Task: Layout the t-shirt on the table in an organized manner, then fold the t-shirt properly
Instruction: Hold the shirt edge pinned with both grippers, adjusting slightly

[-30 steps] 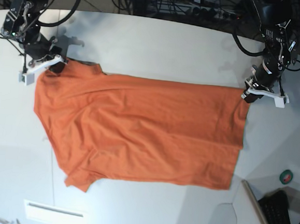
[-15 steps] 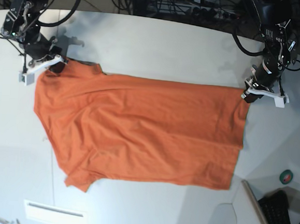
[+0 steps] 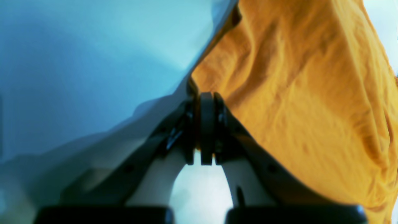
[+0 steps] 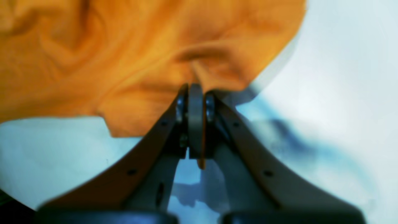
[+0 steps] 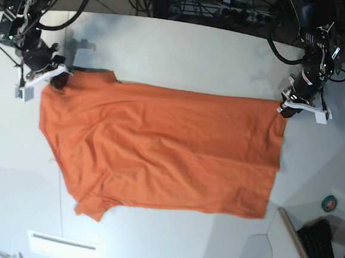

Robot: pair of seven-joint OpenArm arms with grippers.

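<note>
My right gripper (image 5: 58, 78), pressed together on a corner fold of the t-shirt (image 5: 159, 149), has shifted outward and slightly upward since a moment ago, drawing the far edge of the cloth tauter; my left gripper (image 5: 283, 109), likewise pinching the opposite far corner, has not moved. The t-shirt lies spread across the table (image 5: 184, 52), its far edge now nearly straight between my two grips, while the near sleeve (image 5: 89, 206) stays crumpled. I judge the layout step close to done, folding not yet begun. Nearby: a keyboard (image 5: 324, 251) and a green roll of tape (image 5: 330, 203) on the side surface, well apart from the cloth; nothing obstructs the spread.
</note>
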